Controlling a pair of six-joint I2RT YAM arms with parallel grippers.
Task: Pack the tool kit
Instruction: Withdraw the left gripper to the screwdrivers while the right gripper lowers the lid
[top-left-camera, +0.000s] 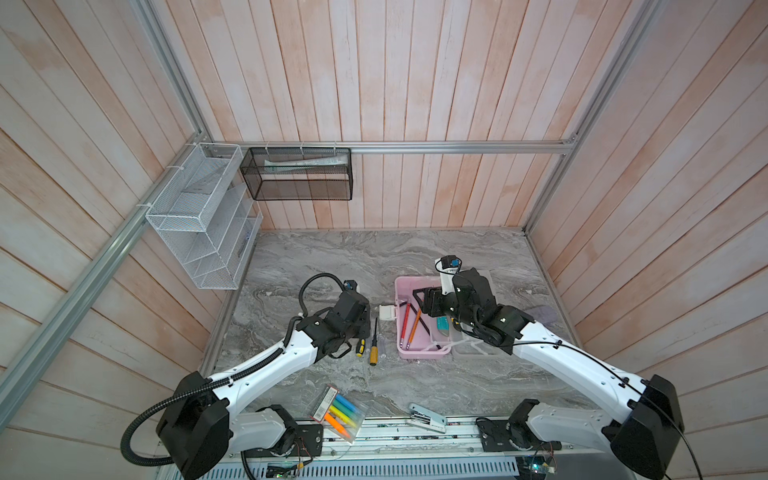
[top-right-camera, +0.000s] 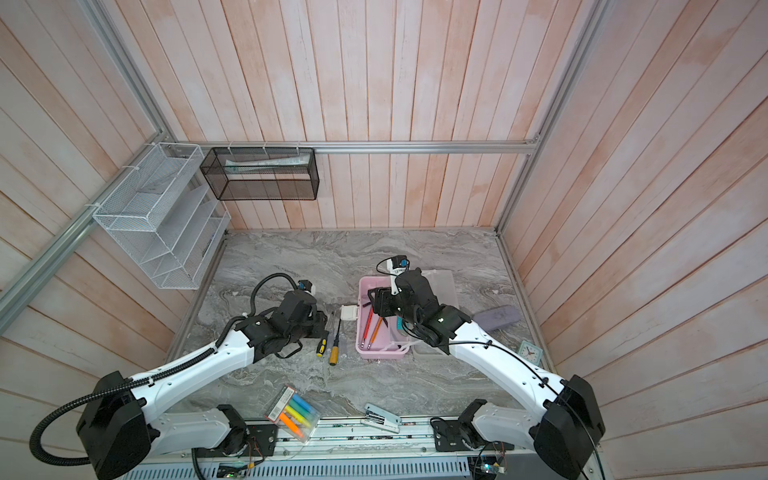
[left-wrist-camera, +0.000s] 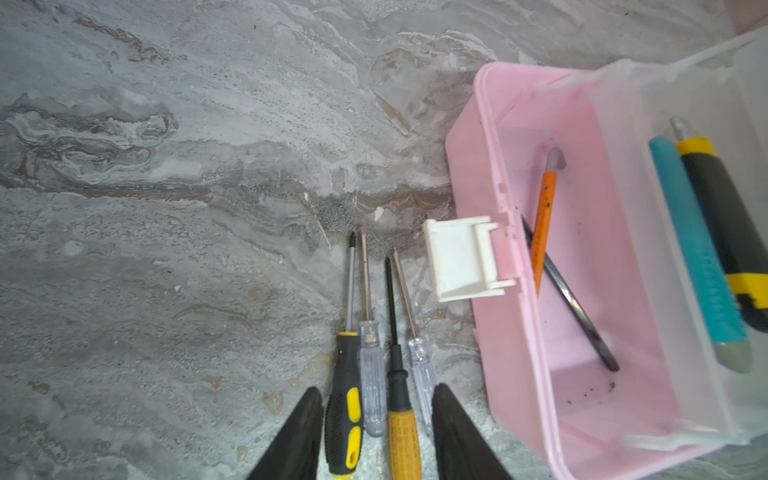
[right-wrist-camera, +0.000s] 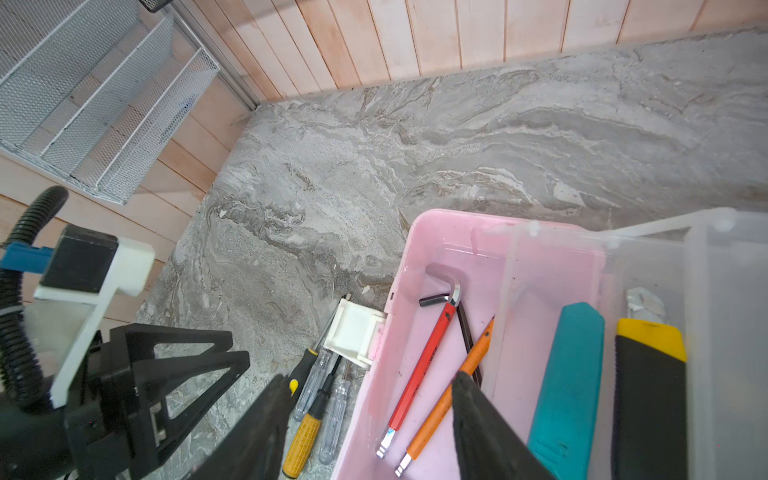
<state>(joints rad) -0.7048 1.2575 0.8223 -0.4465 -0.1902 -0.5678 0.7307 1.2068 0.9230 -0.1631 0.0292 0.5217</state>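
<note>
The tool kit, a pink box (top-left-camera: 399, 316) (left-wrist-camera: 469, 174) (right-wrist-camera: 415, 241), lies open with its white latch (left-wrist-camera: 457, 257) hanging outward. Red (right-wrist-camera: 419, 365), orange (right-wrist-camera: 453, 395) and black hex keys lie inside. Its clear tray holds a teal utility knife (right-wrist-camera: 569, 382) and a yellow-black one (right-wrist-camera: 648, 395). Several screwdrivers (left-wrist-camera: 403, 440) (top-left-camera: 375, 345) lie side by side on the table left of the box. My left gripper (left-wrist-camera: 377, 388) (top-left-camera: 365, 330) is low over them, open, one finger on either side of the handles. My right gripper (right-wrist-camera: 370, 390) (top-left-camera: 422, 303) hovers open over the box's left wall, holding nothing.
The translucent lid (top-right-camera: 440, 282) lies flat to the right of the box. A highlighter pack (top-left-camera: 338, 415) and a white stapler (top-left-camera: 428, 417) sit near the front edge. A small clock (top-right-camera: 530, 351) and a grey-purple case (top-right-camera: 496, 316) lie at the right. Mesh racks (top-left-camera: 199, 216) (top-left-camera: 297, 174) hang on the walls.
</note>
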